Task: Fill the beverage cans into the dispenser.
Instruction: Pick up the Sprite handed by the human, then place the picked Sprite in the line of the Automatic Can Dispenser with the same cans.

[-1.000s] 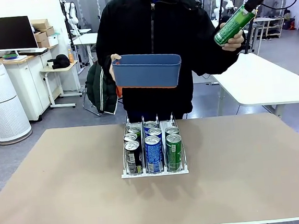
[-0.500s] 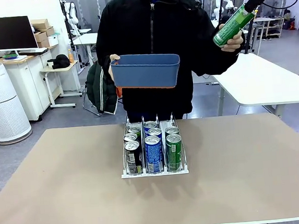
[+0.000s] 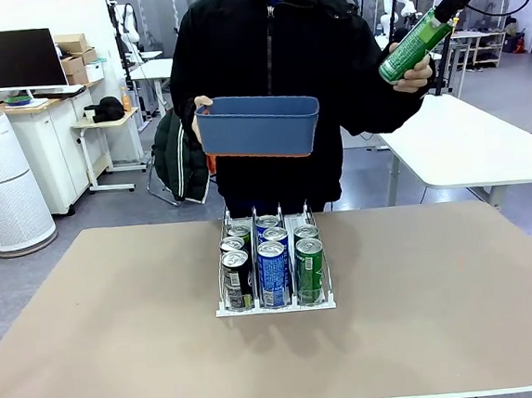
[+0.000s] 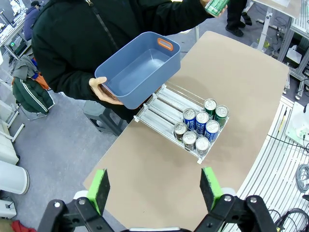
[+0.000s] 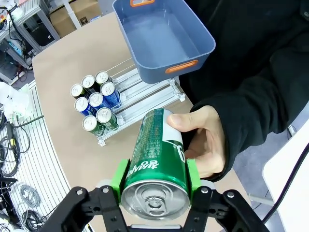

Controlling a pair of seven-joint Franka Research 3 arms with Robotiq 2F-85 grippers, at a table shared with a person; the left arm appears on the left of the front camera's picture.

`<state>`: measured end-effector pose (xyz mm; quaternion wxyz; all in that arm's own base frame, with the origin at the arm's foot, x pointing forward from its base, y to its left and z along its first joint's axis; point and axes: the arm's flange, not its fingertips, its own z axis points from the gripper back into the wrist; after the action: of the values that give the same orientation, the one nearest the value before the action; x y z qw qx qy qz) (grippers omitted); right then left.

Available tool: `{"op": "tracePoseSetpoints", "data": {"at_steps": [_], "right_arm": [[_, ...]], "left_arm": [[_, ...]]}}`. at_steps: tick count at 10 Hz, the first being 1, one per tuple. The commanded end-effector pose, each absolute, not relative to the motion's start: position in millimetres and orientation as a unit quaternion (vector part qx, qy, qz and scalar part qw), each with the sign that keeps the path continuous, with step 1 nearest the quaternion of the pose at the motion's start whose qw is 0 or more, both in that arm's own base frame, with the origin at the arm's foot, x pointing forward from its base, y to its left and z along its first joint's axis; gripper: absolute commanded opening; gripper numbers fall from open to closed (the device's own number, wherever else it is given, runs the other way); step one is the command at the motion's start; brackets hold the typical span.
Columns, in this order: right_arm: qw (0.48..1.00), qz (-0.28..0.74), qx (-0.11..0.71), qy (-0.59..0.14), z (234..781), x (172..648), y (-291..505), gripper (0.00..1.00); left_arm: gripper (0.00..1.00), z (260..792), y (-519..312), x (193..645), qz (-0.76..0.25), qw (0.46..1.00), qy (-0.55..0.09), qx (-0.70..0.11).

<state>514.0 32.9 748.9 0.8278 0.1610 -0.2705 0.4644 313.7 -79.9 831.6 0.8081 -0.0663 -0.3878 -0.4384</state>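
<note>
My right gripper (image 5: 157,186) has its jaws clamped on the green can (image 5: 157,159), which the person's hand (image 5: 205,140) also holds, high above the tabletop (image 3: 443,305). I'd wait for release, then carry it to the rack (image 3: 275,305). Left gripper (image 4: 154,188) hangs wide open, empty.

Eight cans (image 3: 273,271) upright in white three-lane dispenser (image 3: 275,304), green can (image 5: 157,159) tilted aloft

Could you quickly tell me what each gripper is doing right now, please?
Left gripper: open, holding nothing, high above the table.
Right gripper: shut on the green can, which the person's hand also holds.
</note>
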Motion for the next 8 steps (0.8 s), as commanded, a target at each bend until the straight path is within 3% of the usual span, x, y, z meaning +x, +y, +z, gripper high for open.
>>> {"op": "tracePoseSetpoints", "data": {"at_steps": [1,2,3,4,8], "right_arm": [[0.834,0.458,0.157,-0.267,749.1,515.0,36.3,0.38],[0.833,0.460,0.157,-0.266,749.3,515.3,37.1,0.38],[0.831,0.461,0.162,-0.267,749.5,514.3,37.6,0.18],[0.833,0.455,0.171,-0.264,751.4,513.4,39.7,0.39],[0.828,0.465,0.161,-0.270,748.6,514.2,33.5,0.39]], "left_arm": [[1.00,831.0,-78.6,314.6,-0.437,0.808,-0.390,-0.065],[1.00,831.0,-78.6,314.6,-0.437,0.808,-0.390,-0.065],[1.00,831.0,-78.6,314.6,-0.437,0.808,-0.390,-0.065],[1.00,831.0,-78.6,314.6,-0.437,0.808,-0.390,-0.065],[1.00,831.0,-78.6,314.6,-0.437,0.808,-0.390,-0.065]]}}
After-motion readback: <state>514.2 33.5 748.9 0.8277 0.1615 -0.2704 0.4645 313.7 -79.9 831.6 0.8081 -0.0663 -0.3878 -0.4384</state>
